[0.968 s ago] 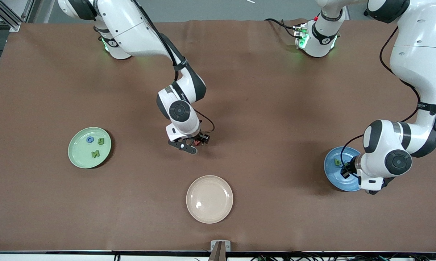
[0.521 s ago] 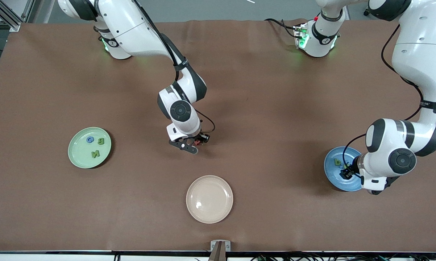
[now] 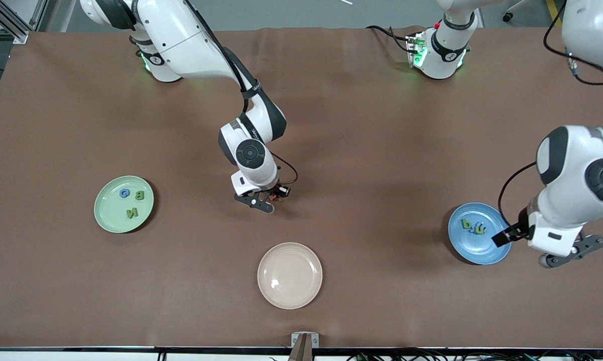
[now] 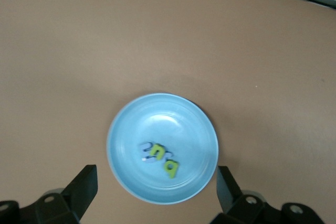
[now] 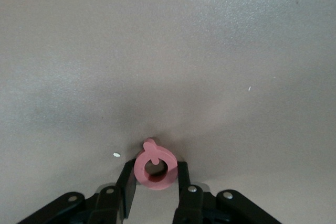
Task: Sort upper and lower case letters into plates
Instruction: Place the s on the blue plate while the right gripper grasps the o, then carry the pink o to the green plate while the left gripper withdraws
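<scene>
Green plate [image 3: 106, 214], toward the right arm's end: G [image 3: 124, 193], B [image 3: 139, 195], N [image 3: 132, 212] in it. Blue plate [image 3: 464, 245], toward the left arm's end: b [image 3: 465, 223], u [image 3: 479, 229] and something blue beside them, hard to read. Right gripper [image 5: 153, 182] low at mid-table, pinching the pink Q [image 5: 154, 164]; your last capital, judged bound for green. Left gripper [image 4: 156, 182] above the blue plate, jaws wide, empty. One lowercase letter unaccounted for. Beige plate [image 3: 289, 275] bare

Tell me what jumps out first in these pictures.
The right gripper, low over the middle of the table, is shut on a pink Q. The left gripper hangs open over the blue plate, which holds small letters at the left arm's end. The green plate at the right arm's end holds G, B and N.
</scene>
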